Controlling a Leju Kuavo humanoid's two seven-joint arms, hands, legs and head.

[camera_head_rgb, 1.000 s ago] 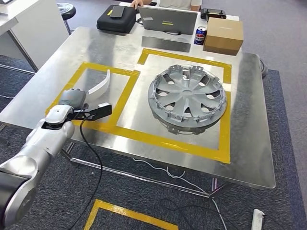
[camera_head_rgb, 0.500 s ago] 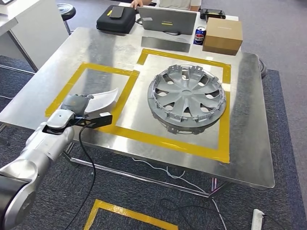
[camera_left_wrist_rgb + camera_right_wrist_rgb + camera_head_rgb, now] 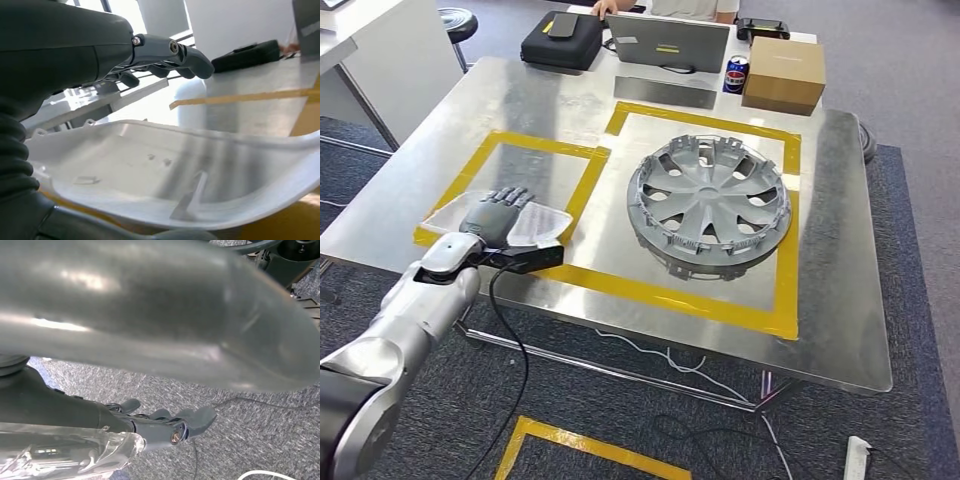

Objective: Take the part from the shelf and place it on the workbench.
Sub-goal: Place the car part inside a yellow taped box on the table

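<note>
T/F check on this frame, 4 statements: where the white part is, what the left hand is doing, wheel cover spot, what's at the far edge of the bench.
1. The white part lies flat in the smaller yellow-taped square. True.
2. The left hand hovers well clear of the part. False: it hovers just above it, fingers stretched over it.
3. The wheel cover sits in the larger taped square. True.
4. A cardboard box stands on the wheel cover. False: it sits at the far edge, beside a drink can.

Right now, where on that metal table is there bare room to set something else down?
Bare steel lies right of the hubcap, past the yellow tape, and across the workbench's far-left corner. Crowded: the small square, under the left hand and white part, and the far edge by the laptop.
</note>
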